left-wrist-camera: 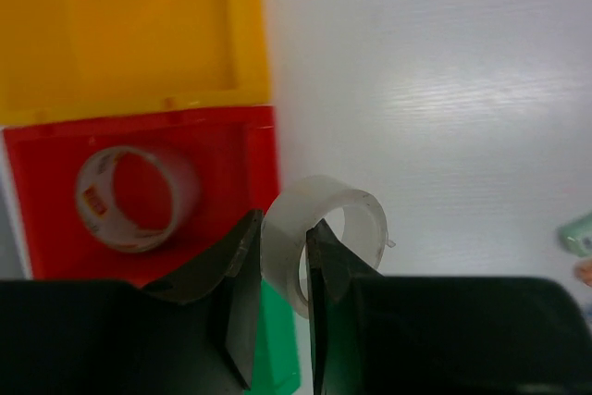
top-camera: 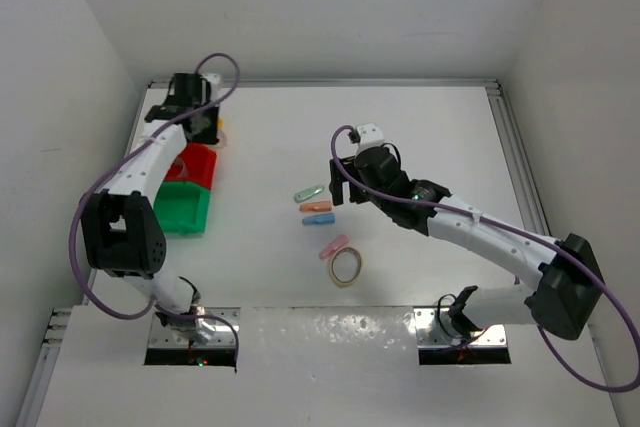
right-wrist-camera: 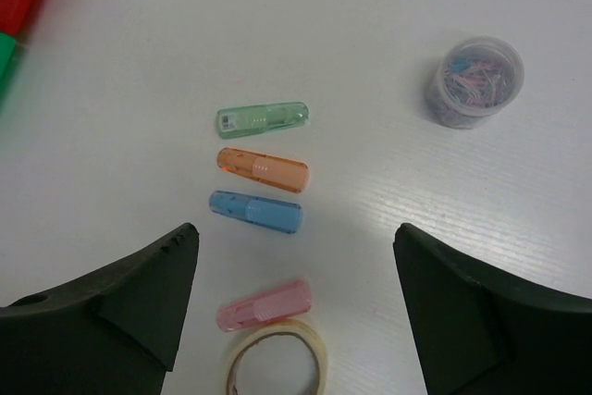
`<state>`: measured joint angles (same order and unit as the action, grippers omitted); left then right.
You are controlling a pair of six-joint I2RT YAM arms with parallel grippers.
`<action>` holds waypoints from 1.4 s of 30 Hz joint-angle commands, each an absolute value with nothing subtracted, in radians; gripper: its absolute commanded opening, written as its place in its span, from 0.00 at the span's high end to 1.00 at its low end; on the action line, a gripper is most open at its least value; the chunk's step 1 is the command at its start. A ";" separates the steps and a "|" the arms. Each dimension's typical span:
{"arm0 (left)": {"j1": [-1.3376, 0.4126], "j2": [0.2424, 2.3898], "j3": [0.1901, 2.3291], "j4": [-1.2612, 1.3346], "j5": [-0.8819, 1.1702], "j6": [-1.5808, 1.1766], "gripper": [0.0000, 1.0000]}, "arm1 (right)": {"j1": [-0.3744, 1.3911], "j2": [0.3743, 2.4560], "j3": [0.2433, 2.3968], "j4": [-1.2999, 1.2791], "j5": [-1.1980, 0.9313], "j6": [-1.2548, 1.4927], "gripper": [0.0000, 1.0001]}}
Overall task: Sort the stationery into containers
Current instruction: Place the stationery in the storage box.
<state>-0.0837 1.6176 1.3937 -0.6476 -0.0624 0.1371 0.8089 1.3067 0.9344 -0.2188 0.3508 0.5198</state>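
Note:
My left gripper [left-wrist-camera: 282,228] is shut on a small whitish ring [left-wrist-camera: 344,219], held over the table just right of the red bin [left-wrist-camera: 264,150]. A clear tape ring [left-wrist-camera: 137,199] lies in that bin. The yellow bin [left-wrist-camera: 129,34] is beyond it and the green bin [left-wrist-camera: 277,339] is below my fingers. My right gripper [right-wrist-camera: 294,228] is open and empty above the green [right-wrist-camera: 264,119], orange [right-wrist-camera: 262,168], blue [right-wrist-camera: 255,212] and pink [right-wrist-camera: 265,305] capsules and the tan ring [right-wrist-camera: 275,363]. A small clear cylinder [right-wrist-camera: 474,82] stands to the right.
In the top view the red bin [top-camera: 195,165] and green bin [top-camera: 182,209] sit along the left edge, with my left gripper [top-camera: 203,125] over the yellow one. The capsules [top-camera: 316,207] and tan ring [top-camera: 347,267] lie mid-table beside my right gripper [top-camera: 345,187]. White walls enclose the table.

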 commanded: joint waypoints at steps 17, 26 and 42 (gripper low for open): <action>0.305 1.812 1.399 -0.543 0.083 0.265 1.00 | 0.793 1.382 0.994 -0.218 0.255 0.443 0.15; 0.325 1.868 1.391 -0.514 0.060 0.294 0.87 | 0.795 1.367 0.986 -0.245 0.282 0.462 0.15; 0.327 1.778 1.407 -0.528 0.051 0.327 0.46 | 0.793 1.338 0.989 -0.275 0.308 0.439 0.15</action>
<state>0.3164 1.8671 1.3911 -0.5449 0.0441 0.3141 0.7975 1.3746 0.9565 -0.2737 0.2878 0.4477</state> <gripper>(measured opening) 0.541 0.853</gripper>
